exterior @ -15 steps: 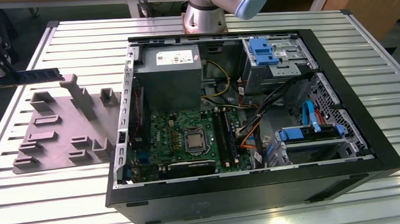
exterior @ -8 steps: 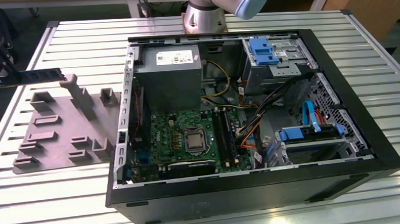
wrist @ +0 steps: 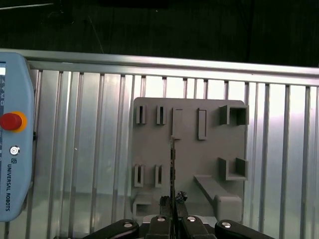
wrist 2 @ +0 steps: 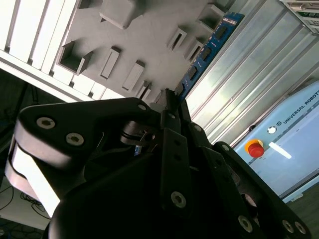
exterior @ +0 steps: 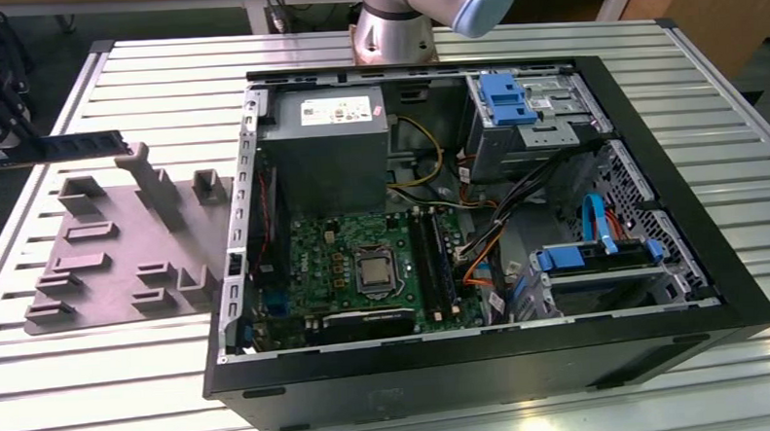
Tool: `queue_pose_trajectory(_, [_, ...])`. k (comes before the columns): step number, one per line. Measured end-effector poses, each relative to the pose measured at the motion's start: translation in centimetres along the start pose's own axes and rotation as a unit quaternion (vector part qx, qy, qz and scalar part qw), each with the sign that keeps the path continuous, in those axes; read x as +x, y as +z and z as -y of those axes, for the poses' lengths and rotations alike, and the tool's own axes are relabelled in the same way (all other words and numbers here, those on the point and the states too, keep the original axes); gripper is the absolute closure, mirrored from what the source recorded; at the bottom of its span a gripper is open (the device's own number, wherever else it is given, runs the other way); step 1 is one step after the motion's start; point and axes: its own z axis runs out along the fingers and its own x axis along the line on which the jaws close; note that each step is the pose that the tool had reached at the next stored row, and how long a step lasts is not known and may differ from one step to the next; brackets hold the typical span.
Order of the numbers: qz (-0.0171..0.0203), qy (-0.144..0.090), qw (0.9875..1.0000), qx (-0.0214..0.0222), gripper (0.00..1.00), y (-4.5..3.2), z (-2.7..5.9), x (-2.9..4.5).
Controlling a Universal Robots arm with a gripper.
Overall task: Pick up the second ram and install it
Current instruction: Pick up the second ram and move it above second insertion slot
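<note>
The second ram [exterior: 83, 146] is a thin dark stick that hangs level above the far end of the grey fixture plate [exterior: 114, 247], at the exterior view's left. My gripper [exterior: 5, 144] is shut on it near its middle. In the first wrist view the ram [wrist: 172, 164] appears edge-on, reaching out from the closed fingertips [wrist: 164, 201] over the plate [wrist: 189, 149]. In the second wrist view its chip side [wrist 2: 204, 52] runs away from the gripper [wrist 2: 169, 102]. The ram touches nothing else.
An open computer case [exterior: 673, 261] lies at the exterior view's middle and right, with the motherboard [exterior: 348, 266] and its long black sockets [exterior: 429, 257] inside. The arm's base [exterior: 391, 30] stands behind the case. A teach pendant [wrist: 15, 149] lies on the slatted table [exterior: 107, 383].
</note>
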Motion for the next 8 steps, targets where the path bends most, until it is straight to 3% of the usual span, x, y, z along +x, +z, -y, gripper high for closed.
queue_pose_trajectory(8, [0.0000, 0.000, 1.0000, 0.0000, 0.86, -0.01, 0.32, 0.01])
